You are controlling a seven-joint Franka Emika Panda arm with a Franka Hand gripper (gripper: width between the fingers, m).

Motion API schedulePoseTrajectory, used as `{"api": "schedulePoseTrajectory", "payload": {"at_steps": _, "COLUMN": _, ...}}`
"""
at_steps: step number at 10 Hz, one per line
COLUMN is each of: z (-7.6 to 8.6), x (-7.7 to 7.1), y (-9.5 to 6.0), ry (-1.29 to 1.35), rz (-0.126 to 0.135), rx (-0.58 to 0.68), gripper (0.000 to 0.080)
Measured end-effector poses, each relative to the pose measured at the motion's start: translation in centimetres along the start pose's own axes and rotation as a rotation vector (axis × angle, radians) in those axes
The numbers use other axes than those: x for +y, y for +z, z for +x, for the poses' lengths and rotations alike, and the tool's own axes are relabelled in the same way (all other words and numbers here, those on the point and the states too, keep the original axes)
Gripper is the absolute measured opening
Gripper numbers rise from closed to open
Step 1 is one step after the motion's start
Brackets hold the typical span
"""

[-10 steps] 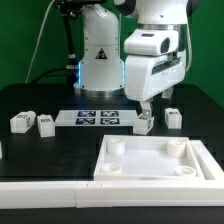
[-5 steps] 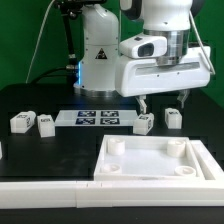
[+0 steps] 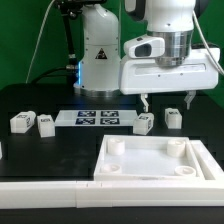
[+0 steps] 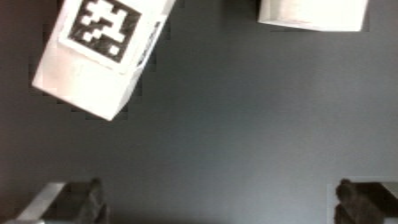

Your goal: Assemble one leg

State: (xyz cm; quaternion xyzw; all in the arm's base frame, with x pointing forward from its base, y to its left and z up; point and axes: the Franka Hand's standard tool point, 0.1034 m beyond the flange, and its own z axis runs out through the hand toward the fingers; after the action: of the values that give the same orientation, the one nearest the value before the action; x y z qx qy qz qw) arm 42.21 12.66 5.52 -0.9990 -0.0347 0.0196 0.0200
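Four small white leg blocks with black-and-white tags lie on the black table. Two sit at the exterior view's left (image 3: pixel 21 122) (image 3: pixel 45 124) and two at the right (image 3: pixel 145 122) (image 3: pixel 173 118). My gripper (image 3: pixel 168 100) hangs open and empty a little above the right pair, fingers spread wide. In the wrist view one tagged leg (image 4: pixel 103 50) lies tilted, and a corner of another leg (image 4: pixel 326 12) shows at the edge. The fingertips (image 4: pixel 68 200) stand far apart over bare table between them.
The large white square tray-like piece with round corner holes (image 3: pixel 155 160) lies at the front right. The marker board (image 3: pixel 97 118) lies on the table between the leg pairs. The robot base (image 3: pixel 100 50) stands behind. A white ledge (image 3: pixel 45 187) runs along the front.
The gripper has turned about its vertical axis, still wide open, and sunk slightly above the right pair of legs. The legs have not moved.
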Motion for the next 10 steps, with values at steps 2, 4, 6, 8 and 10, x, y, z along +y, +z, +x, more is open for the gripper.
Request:
{"api": "schedulePoseTrajectory", "payload": {"at_steps": 2, "z": -2.0, "x": -2.0, "y": 0.7, "ry": -0.017, "rz": 0.004, "rx": 0.003, "gripper": 0.0649}}
{"api": "schedulePoseTrajectory", "payload": {"at_steps": 4, "z": -3.1, "x": -2.9, "y": 0.8, "ry": -0.043, "rz": 0.004, "rx": -0.001, "gripper": 0.0649}}
{"api": "schedulePoseTrajectory", "payload": {"at_steps": 6, "z": -3.6, "x": -2.7, "y": 1.4, "ry": -0.046, "rz": -0.007, "rx": -0.051, "gripper": 0.0649}}
{"api": "schedulePoseTrajectory", "payload": {"at_steps": 8, "z": -3.6, "x": -2.7, "y": 1.3, "ry": -0.049, "rz": -0.008, "rx": -0.059, "gripper": 0.0649}}
{"api": "schedulePoseTrajectory", "payload": {"at_steps": 10, "z": -4.0, "x": -2.3, "y": 1.1, "ry": -0.054, "rz": -0.042, "rx": -0.297, "gripper": 0.0649}}
